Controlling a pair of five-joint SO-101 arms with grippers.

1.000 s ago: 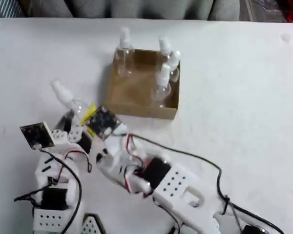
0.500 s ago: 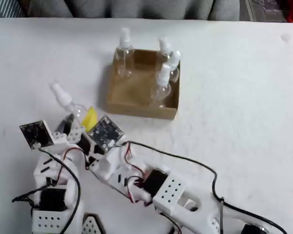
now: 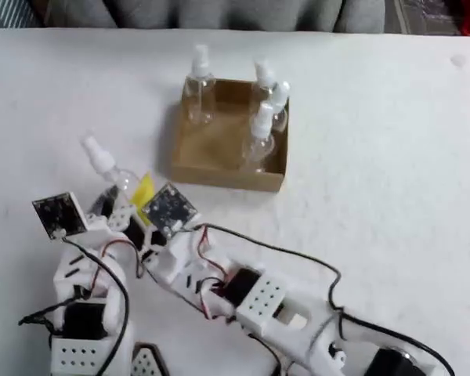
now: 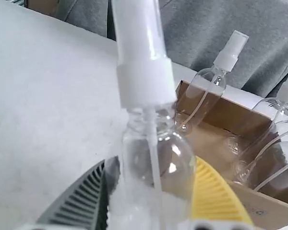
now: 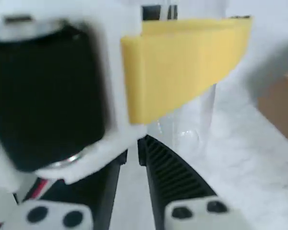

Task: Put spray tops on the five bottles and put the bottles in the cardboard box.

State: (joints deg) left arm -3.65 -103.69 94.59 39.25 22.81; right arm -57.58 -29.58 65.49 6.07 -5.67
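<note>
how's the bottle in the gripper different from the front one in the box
The gripped bottle is clamped in the left gripper; the front boxed bottle stands free. The gripped bottle is outside the cardboard box; the boxed one stands inside it. Both are clear with white spray tops on.

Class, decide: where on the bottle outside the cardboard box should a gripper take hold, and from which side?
Hold the bottle by its round body, from the arms' side: its spray top tilts up and away, and the left gripper clamps there.
</note>
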